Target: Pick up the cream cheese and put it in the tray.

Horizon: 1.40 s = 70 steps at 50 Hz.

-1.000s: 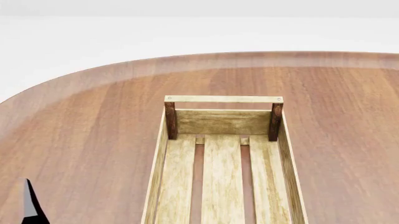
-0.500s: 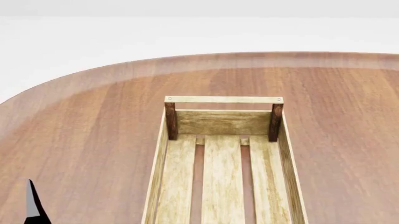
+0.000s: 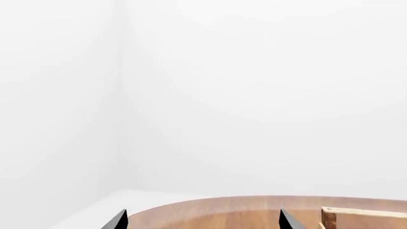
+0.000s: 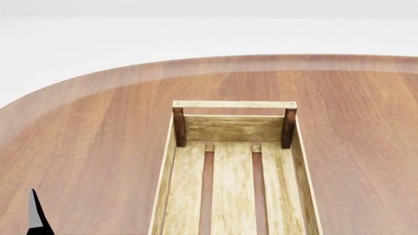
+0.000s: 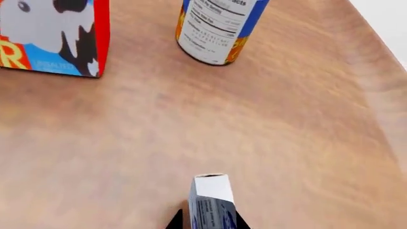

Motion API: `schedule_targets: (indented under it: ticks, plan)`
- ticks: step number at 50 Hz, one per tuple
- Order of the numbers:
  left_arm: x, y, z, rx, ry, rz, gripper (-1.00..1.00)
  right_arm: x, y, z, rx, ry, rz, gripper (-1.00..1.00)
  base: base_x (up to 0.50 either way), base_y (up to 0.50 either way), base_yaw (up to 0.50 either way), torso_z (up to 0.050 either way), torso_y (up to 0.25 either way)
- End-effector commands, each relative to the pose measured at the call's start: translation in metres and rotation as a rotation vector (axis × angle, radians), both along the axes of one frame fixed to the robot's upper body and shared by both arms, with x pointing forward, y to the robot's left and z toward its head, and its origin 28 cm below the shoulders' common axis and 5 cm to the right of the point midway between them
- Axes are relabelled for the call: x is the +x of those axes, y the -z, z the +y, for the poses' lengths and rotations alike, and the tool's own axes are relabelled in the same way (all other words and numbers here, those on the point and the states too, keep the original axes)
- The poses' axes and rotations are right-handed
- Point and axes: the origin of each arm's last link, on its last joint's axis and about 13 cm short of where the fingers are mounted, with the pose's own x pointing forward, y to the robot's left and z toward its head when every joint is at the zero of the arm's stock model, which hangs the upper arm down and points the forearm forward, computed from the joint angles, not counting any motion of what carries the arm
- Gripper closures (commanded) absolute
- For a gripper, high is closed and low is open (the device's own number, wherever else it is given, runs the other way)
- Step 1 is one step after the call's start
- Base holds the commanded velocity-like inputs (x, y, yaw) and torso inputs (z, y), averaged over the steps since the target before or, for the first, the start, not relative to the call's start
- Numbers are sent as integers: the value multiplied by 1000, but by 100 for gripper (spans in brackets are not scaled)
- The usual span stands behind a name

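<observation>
In the right wrist view the cream cheese [image 5: 212, 198], a small white-grey box with blue print, stands edge-on between two black fingertips [image 5: 175, 220]. My right gripper [image 5: 207, 222] is shut on it; whether the box touches the table I cannot tell. The tray [image 4: 234, 104], a long light-wood slatted crate with dark corner posts, lies in the middle of the head view with nothing in the part that shows. One corner of the tray [image 3: 359, 213] shows in the left wrist view. My left gripper [image 3: 202, 220] is open, its fingertips [image 4: 36, 215] wide apart over the table and holding nothing.
A red, blue and white butter box [image 5: 54, 36] and a blue-and-orange can [image 5: 216, 28] stand on the brown wooden table [image 5: 286, 119] beyond the right gripper. The table's rounded edge [image 4: 98, 78] curves behind the tray, with white floor past it.
In the head view the left fingertip has sunk slightly lower and to the right at the frame's corner. The tray has not moved.
</observation>
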Motion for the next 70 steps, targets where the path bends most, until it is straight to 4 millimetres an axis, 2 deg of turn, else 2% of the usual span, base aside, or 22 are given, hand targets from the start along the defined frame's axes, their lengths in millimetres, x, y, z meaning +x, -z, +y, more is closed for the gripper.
schedule_targets:
  ticks: [1, 18, 39, 47, 56, 70]
  plan:
    - [0, 1, 0, 1, 1, 0, -100, -15, -2, 7, 112, -65, -97, 100, 0, 0, 0, 0, 0]
    - [0, -1, 2, -3, -6, -3, -100, -26, -65, 23, -11, -155, -271, 100, 0, 0, 0, 0, 0]
    - [0, -2, 1, -4, -4, -6, -100, -25, -102, 31, -110, -226, -320, 100, 0, 0, 0, 0, 0]
    - [1, -1, 2, -5, -5, -5, -100, -8, -121, 44, -201, -337, -327, 100, 0, 0, 0, 0, 0]
    - [1, -1, 2, -5, -6, -4, -100, 4, -145, 47, -261, -374, -334, 100, 0, 0, 0, 0, 0]
    - [3, 2, 2, -1, -5, 5, -100, 33, -160, 53, -356, -479, -304, 100, 0, 0, 0, 0, 0]
